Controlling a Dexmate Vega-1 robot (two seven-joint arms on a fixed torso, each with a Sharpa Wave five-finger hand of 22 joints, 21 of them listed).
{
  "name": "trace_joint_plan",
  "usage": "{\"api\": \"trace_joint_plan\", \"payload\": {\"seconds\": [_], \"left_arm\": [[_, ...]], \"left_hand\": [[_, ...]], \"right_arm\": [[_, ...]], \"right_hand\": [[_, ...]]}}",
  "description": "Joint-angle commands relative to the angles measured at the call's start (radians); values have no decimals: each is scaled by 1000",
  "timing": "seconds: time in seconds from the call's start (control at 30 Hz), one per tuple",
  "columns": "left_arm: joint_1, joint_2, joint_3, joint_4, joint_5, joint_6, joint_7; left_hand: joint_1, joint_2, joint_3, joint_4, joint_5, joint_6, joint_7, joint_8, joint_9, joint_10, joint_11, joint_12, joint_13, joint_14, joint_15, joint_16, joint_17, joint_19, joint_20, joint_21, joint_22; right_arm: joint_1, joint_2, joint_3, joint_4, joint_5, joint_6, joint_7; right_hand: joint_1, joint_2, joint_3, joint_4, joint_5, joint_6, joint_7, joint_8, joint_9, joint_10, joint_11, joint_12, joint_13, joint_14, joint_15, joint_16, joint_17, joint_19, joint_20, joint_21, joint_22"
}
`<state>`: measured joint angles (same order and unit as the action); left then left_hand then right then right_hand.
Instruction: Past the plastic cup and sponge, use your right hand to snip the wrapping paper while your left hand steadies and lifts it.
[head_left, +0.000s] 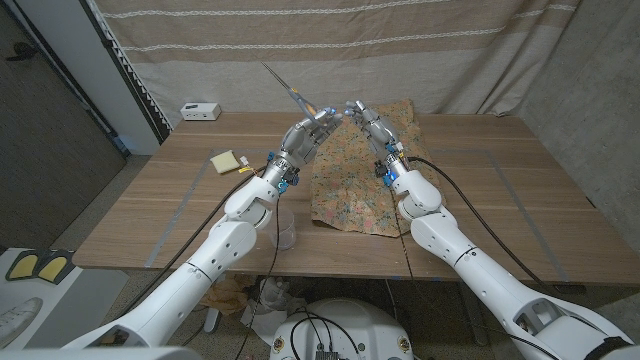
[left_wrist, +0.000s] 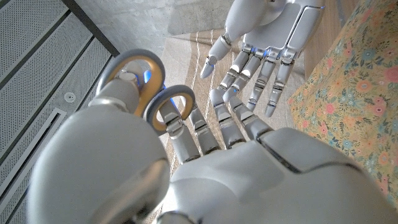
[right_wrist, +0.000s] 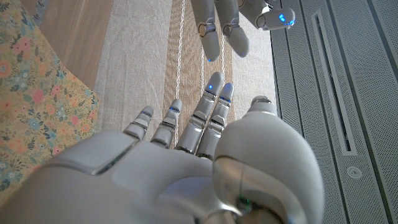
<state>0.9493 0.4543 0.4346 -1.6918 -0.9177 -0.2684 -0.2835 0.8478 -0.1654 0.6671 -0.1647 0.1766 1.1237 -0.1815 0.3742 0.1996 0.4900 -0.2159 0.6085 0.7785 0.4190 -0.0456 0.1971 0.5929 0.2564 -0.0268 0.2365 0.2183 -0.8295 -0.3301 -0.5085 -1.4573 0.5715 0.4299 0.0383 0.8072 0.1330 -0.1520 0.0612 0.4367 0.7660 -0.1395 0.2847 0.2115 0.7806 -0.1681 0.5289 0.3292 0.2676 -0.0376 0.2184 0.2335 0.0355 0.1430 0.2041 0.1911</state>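
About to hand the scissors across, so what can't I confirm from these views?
- Blue-and-yellow-handled scissors: blades hidden by the left hand in the left wrist view; thin and small in the head view.
- Clear plastic cup: partly behind the left arm, head view.
- Floral wrapping paper: far edge behind the right hand.

Your wooden table (head_left: 480, 190) carries the floral wrapping paper (head_left: 360, 185) at its middle, a yellow sponge (head_left: 227, 162) to the left, a clear cup (head_left: 283, 228) near the front edge, and a white box (head_left: 200, 110) at the far left corner.
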Motion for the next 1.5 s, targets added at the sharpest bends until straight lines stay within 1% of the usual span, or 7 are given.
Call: {"api": "trace_joint_plan", "payload": {"seconds": [0.03,0.23,0.43,0.5,0.9,1.3,1.5], "left_arm": [[-26,-11,10,49,-2,-34,-88],[-33,-15,15,60,19,-53,-97],[-26,-18,14,56,26,-61,-88],[-23,-15,13,51,26,-59,-82],[-12,-9,14,34,30,-65,-77],[-1,-8,13,27,34,-80,-75],[14,1,5,8,49,-90,-47]], "left_hand": [[15,-5,8,-3,6,-1,24,-7,-4,-4,1,-27,-26,-22,-166,-7,-14,-9,0,0,-1],[-37,-22,-13,8,5,-40,21,-39,-10,-11,1,-90,-85,-61,-161,-13,-57,-17,3,-2,-5],[-104,-19,-57,5,18,-137,-34,-107,-10,-1,0,-179,-175,-73,-163,-3,-125,-20,5,-2,-12],[-113,-20,-65,4,18,-158,-34,-120,-10,2,0,-193,-188,-75,-163,-1,-134,-21,6,-3,-13],[-159,-27,-104,9,21,-160,-34,-133,-9,7,0,-226,-221,-82,-161,3,-153,-27,9,-5,-14],[-171,-23,-116,7,25,-160,-20,-137,-8,10,0,-239,-233,-87,-163,4,-160,-31,13,-6,-14],[-183,-22,-133,4,29,-219,-12,-163,-7,1,0,-262,-251,-93,-162,5,-171,-32,14,-6,-15]], "right_arm": [[6,-5,1,2,4,-13,4],[7,-12,2,-2,2,-19,5],[3,-20,4,-12,1,-27,0],[2,-21,6,-15,2,-29,-2],[4,-27,4,-17,2,-35,4],[-5,-30,5,-24,-6,-24,1],[-11,-31,6,-31,-10,-21,-7]], "right_hand": [[15,-3,-1,-8,7,4,-6,-2,1,1,-8,-2,-2,5,-157,5,1,2,-2,4,1],[21,-1,2,-14,7,6,-7,-2,1,4,-12,-6,-5,6,-158,7,0,2,-1,5,1],[27,1,5,-19,8,7,-9,-2,1,5,-13,-8,-7,7,-158,8,-1,3,-1,5,0],[28,1,6,-20,8,7,-10,-2,1,6,-13,-8,-7,6,-158,8,-1,3,-2,5,0],[36,4,10,-29,8,8,-10,-3,1,10,-15,-11,-7,7,-159,11,-3,6,-4,6,0],[44,5,13,-36,8,9,-11,-4,0,11,-17,-14,-7,7,-159,12,-5,6,-2,6,0],[50,6,16,-44,8,21,-11,0,0,27,-17,-10,-6,9,-160,15,-6,7,-2,7,0]]}}
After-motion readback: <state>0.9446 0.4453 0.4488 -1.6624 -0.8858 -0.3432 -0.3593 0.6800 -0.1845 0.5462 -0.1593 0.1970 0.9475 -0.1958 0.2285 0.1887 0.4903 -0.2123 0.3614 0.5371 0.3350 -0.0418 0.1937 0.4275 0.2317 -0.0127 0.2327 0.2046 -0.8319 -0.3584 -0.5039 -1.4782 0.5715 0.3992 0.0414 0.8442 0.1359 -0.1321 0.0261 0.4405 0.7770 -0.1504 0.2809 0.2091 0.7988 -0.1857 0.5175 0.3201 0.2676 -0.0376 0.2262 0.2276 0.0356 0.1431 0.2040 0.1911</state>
